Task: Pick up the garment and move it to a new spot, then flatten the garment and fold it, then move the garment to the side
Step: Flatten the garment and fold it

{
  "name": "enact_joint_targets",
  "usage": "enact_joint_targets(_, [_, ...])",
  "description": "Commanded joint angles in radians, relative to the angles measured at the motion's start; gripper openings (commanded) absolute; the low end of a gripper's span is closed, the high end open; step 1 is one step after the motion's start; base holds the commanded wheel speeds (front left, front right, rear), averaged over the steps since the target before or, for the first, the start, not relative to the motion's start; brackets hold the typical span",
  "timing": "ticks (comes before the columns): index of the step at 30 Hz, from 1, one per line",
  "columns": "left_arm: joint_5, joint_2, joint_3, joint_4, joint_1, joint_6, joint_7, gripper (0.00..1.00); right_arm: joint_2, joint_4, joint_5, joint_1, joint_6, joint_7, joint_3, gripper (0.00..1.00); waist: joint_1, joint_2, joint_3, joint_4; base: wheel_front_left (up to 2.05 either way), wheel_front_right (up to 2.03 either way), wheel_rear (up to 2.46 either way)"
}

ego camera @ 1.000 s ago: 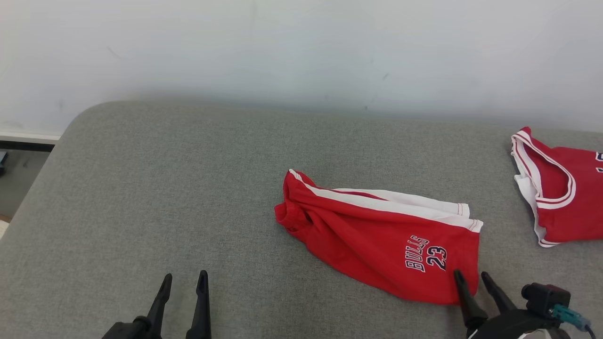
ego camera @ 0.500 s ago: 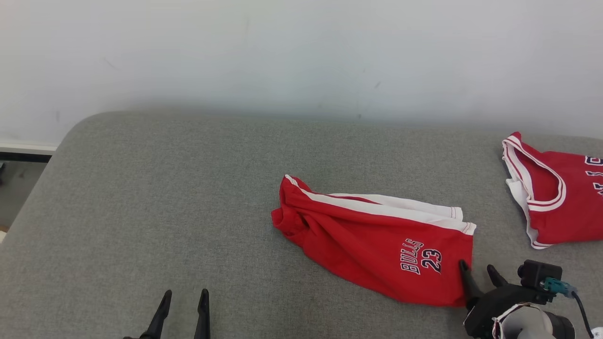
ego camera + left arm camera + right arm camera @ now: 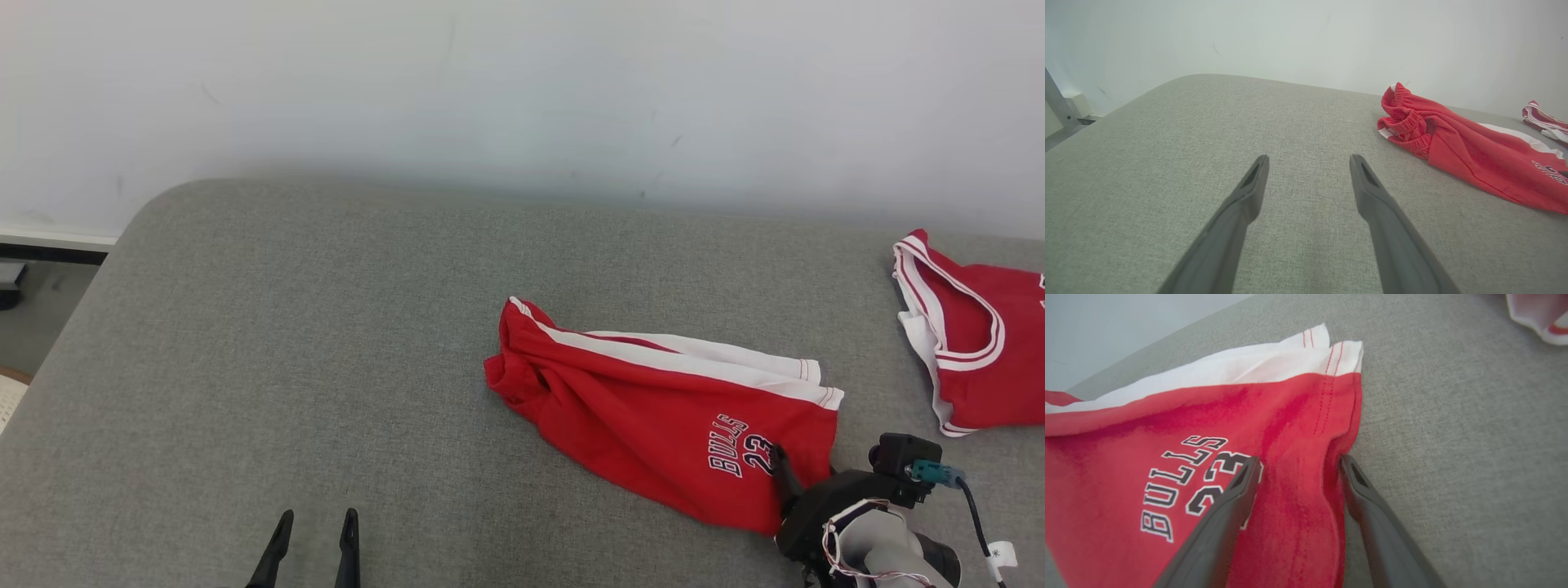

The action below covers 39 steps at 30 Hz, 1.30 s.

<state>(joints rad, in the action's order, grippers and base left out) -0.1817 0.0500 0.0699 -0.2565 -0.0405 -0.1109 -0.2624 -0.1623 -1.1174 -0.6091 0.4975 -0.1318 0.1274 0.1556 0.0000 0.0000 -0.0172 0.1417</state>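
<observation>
Head view, nearest first: the left gripper (image 3: pixel 318 516) hangs at the lower edge over bare grey tabletop (image 3: pixel 286 327), its jaws wide with nothing between them. At the lower right, the right gripper (image 3: pixel 804 472) is at the hem corner of the red shorts (image 3: pixel 653 408). In the right wrist view its jaws stand wide across this hem: one finger (image 3: pixel 1237 490) lies over the "23" print, the other (image 3: pixel 1363 494) is just outside the edge, over the grey cloth. They are not closed on the fabric. The shorts lie crumpled at the middle right, with the waistband to the left. Farther right, well apart from them, a red and white jersey (image 3: pixel 971 351) is cut by the frame. Behind is a pale wall (image 3: pixel 522 82).
</observation>
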Motion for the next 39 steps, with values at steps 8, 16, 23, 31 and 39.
enact_joint_targets(8, [0.015, 0.001, 0.016, -0.007, 0.008, 0.012, -0.002, 1.0, 0.022, -0.101, 0.018, 0.056, 0.002, 0.012, 0.023, 0.0, 0.0, 0.0, -0.015, 0.016, 0.0, 0.0, 0.0])
enact_joint_targets(16, [0.007, 0.001, 0.013, -0.004, -0.002, 0.021, -0.002, 1.0, -0.028, -0.108, 0.074, 0.073, 0.002, 0.094, 0.082, 0.0, 0.0, 0.0, -0.016, 0.005, 0.0, 0.0, 0.0])
enact_joint_targets(23, [-0.002, 0.001, 0.015, -0.009, 0.003, 0.017, -0.003, 1.0, -0.102, -0.053, 0.073, 0.056, 0.002, 0.115, 0.13, 0.0, 0.0, 0.0, -0.02, -0.014, 0.0, 0.0, 0.0])
enact_joint_targets(31, [-0.013, 0.001, 0.027, -0.012, 0.008, 0.017, -0.002, 1.0, -0.111, 0.108, -0.021, 0.066, 0.002, 0.078, 0.194, 0.0, 0.0, 0.0, -0.026, -0.03, 0.0, 0.0, 0.0])
enact_joint_targets(39, [-0.028, 0.001, 0.041, -0.021, 0.021, 0.018, -0.002, 1.0, -0.118, 0.379, -0.18, 0.063, 0.002, -0.055, 0.264, 0.0, 0.0, 0.0, -0.026, -0.014, 0.0, 0.0, 0.0])
